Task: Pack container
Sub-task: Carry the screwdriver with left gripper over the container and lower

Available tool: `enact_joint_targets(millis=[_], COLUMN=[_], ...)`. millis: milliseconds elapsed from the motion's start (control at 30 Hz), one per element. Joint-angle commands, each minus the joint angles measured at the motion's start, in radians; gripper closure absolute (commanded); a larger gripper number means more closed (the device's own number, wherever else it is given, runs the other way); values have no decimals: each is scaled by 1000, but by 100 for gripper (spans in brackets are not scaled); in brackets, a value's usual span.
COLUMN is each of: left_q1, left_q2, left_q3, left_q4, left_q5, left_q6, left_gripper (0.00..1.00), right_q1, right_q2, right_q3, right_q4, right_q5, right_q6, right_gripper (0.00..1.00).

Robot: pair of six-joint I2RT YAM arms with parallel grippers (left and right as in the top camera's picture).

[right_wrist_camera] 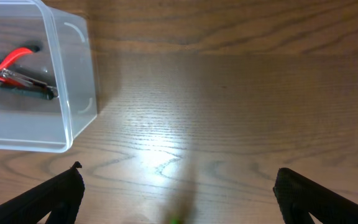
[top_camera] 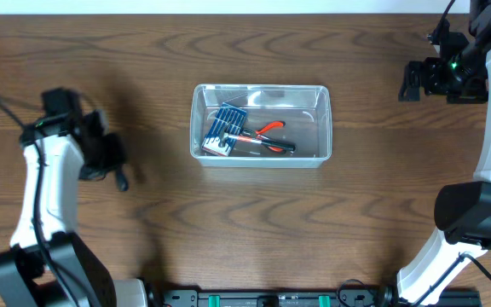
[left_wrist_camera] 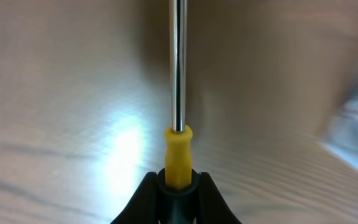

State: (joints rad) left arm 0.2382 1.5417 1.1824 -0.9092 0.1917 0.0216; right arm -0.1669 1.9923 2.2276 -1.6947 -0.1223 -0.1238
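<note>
Partway through, I'd say. Well to the left of the container [top_camera: 261, 159], the left gripper [left_wrist_camera: 179, 184] is clamped on a screwdriver [left_wrist_camera: 178, 152]. The fingers pinch the yellow handle and the shiny metal shaft points straight out ahead over the wooden table [top_camera: 228, 239]. In the left wrist view the clear bin is just a blurry patch at the right edge, so that tool isn't over it yet and is nowhere near going in.

The container sits flat in the middle of the table, roughly between the two arms. Three things are already in it: a blue bit case [top_camera: 225, 128] towards its left end and red-handled pliers [top_camera: 269, 135] and a black-handled tool with a red part just right of that, lying on the bottom. I'd count those three as packed.

Well off to the right of the container and a bit further back, the right gripper [right_wrist_camera: 178, 183] has its fingers spread wide apart with nothing between them, only bare wood below. Its wrist camera catches the bin's right-hand corner with the pliers showing through the wall.

My guess at what's left: carry the screwdriver over the rim and drop it in next to the pliers. I don't see any other loose tools lying on the table around the container, so that could well be the last item. No lid is in view, so I can't tell whether closing it is part of the job.
</note>
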Motion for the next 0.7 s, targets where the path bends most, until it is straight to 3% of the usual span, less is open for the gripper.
enact_joint_targets(millis=[0, 167, 367, 500, 667], left_q1=[-143, -405, -647, -714, -729], left_q2=[-34, -32, -1, 77, 226], left_q3=[137, 294, 306, 306, 306], left_q4=[-42, -58, 111, 211, 239], left_q5=[63, 26, -54, -54, -54], left_q6=[85, 284, 623, 707, 709], left_gripper=[94, 94, 95, 94, 94], right_q1=[5, 5, 5, 5, 5], right_q2=[-29, -29, -29, -29, -29], right_q3=[3, 3, 3, 3, 3], right_q4=[-3, 8, 27, 30, 30], right_q5=[1, -6, -55, -70, -70], right_q6=[4, 3, 3, 3, 3], right_gripper=[1, 1, 1, 1, 1])
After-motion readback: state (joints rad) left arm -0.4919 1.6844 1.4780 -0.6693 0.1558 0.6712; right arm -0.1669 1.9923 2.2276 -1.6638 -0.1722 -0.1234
